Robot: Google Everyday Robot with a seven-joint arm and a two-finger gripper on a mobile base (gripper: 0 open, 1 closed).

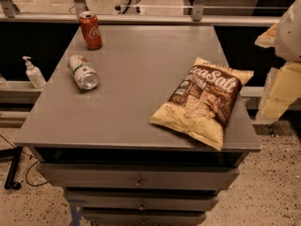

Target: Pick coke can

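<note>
— What is pictured?
— A grey table (136,102) is seen, with a sea-salt chip bag (203,101) laid flat at its right. The tool (284,79) is held beyond the right edge; it is set wide open.
— And the cans?
— A silver-and-green can (83,71) is laid on its side at left; the coke can (90,30) is stood upright at the far-left corner.

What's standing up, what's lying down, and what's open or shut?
coke can: standing upright.
silver-and-green can: lying on its side.
chip bag: lying flat.
pump bottle: upright on the side ledge.
drawers: shut.
gripper: at the right edge, far from the coke can.
</note>
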